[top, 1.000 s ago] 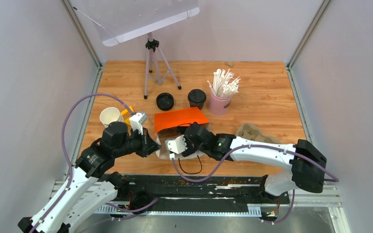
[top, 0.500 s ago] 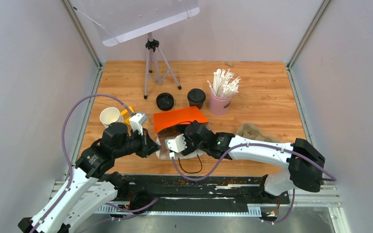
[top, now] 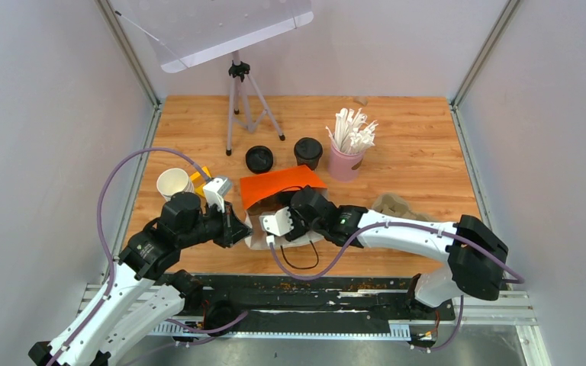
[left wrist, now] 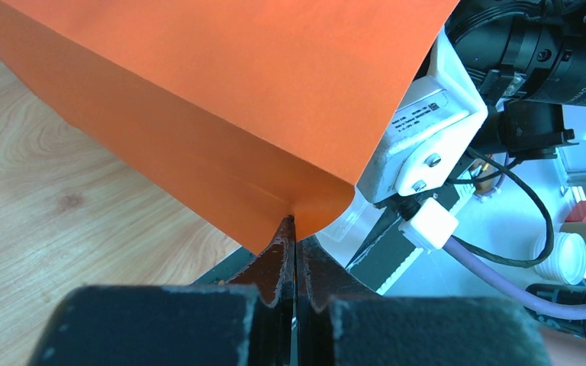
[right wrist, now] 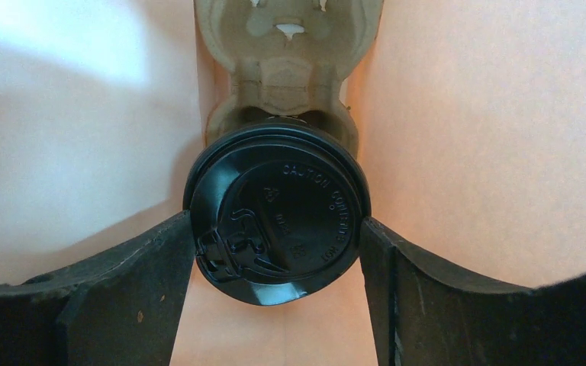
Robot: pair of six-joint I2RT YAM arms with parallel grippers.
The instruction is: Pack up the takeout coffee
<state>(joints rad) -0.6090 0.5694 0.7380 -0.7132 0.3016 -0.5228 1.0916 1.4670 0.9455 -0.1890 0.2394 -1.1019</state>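
Note:
An orange paper bag (top: 278,184) lies on its side at the table's near middle, its mouth toward the arms. My left gripper (left wrist: 294,229) is shut on the bag's (left wrist: 221,99) left rim, pinching the paper. My right gripper (right wrist: 276,229) reaches inside the bag, shut on a takeout coffee cup by its black lid (right wrist: 290,198), one finger on each side. The cup stands at a brown pulp tray (right wrist: 290,46) deep in the bag. In the top view the bag hides the held cup. Another lidded cup (top: 308,151) stands behind the bag.
A black-lidded item (top: 259,158) sits beside the rear cup. An open white cup (top: 173,183) stands left by my left arm. A pink cup of straws (top: 345,162) is at back right, a second pulp tray (top: 397,204) at right, a tripod (top: 238,99) at the back.
My right arm has slid a little farther left and forward into the bag with the cup. The left gripper has kept its pinch on the bag rim.

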